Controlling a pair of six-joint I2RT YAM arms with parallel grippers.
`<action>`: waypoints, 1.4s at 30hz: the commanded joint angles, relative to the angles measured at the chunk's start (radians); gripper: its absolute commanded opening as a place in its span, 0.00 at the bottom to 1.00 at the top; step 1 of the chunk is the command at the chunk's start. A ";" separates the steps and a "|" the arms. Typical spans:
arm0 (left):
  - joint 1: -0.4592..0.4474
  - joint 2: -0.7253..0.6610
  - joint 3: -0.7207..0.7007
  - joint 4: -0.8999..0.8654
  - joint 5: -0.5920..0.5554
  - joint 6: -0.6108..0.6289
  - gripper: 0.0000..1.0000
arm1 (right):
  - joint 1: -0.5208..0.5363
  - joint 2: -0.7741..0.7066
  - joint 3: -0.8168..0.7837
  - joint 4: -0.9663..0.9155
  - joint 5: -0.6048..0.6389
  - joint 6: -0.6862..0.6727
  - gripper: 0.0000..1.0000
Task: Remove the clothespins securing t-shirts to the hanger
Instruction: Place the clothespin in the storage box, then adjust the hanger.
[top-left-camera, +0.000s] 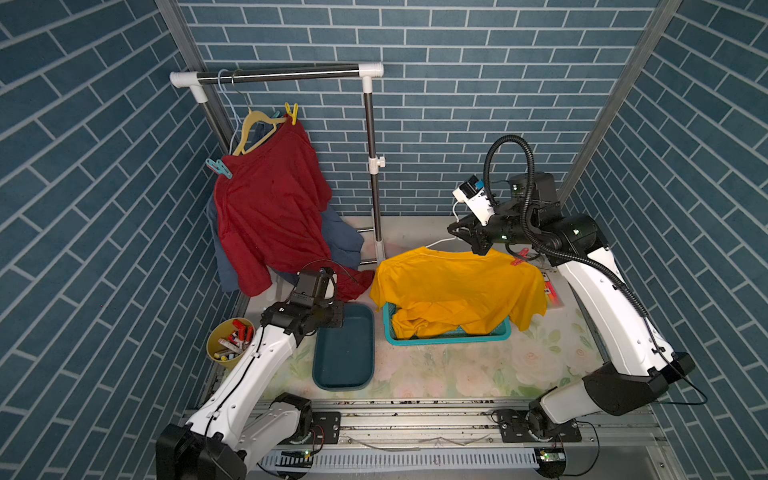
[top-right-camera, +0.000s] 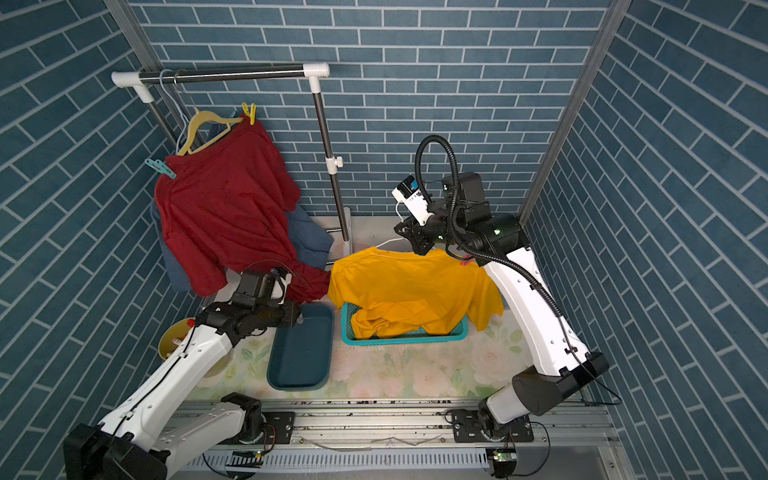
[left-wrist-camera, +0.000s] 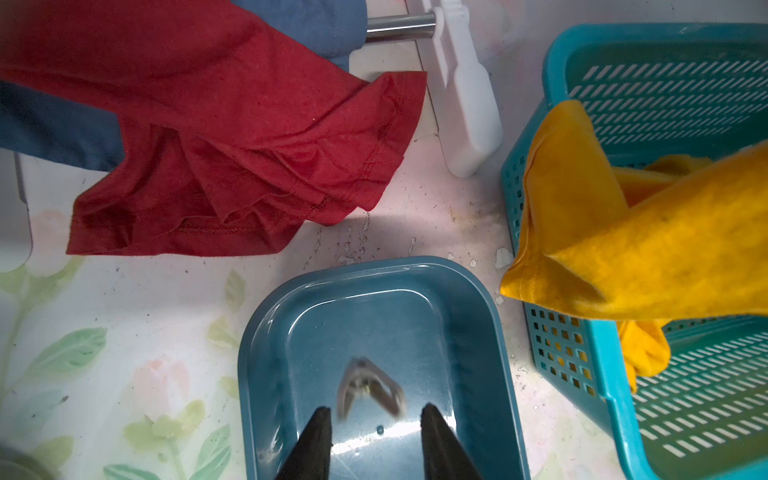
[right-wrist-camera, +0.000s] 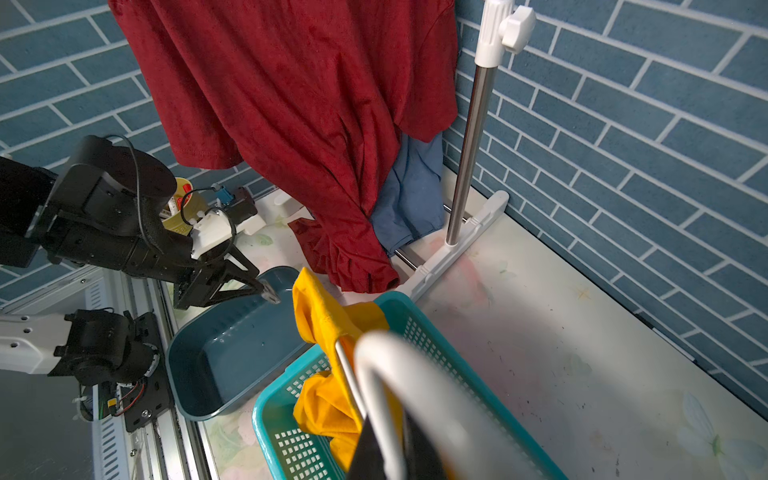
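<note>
Grey clothespin (left-wrist-camera: 370, 390) (blurred), in the air above blue tray (left-wrist-camera: 266, 316), splayed ends toward left fingers (left-wrist-camera: 316, 440)

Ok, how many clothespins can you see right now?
4: a yellow one and a teal one on the red shirt, a red one on the yellow shirt, a blurred grey-white one in the air above the blue tray. More may be hidden by cloth.

You see a dark red t-shirt (top-left-camera: 270, 208), an orange-yellow t-shirt (top-left-camera: 457, 282), a white hanger (right-wrist-camera: 376, 357), a teal basket (top-left-camera: 449, 341), and a pale floral-print desk (top-left-camera: 478, 370).
</note>
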 joint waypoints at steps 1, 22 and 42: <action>0.003 -0.004 0.000 -0.028 0.010 0.008 0.44 | -0.003 -0.025 -0.004 0.030 -0.015 -0.014 0.00; -0.075 0.081 0.550 0.075 0.139 0.402 0.55 | -0.002 0.035 0.069 0.024 -0.130 0.010 0.00; -0.230 0.492 0.910 -0.010 0.726 0.769 0.58 | -0.001 0.015 0.063 0.008 -0.300 0.017 0.00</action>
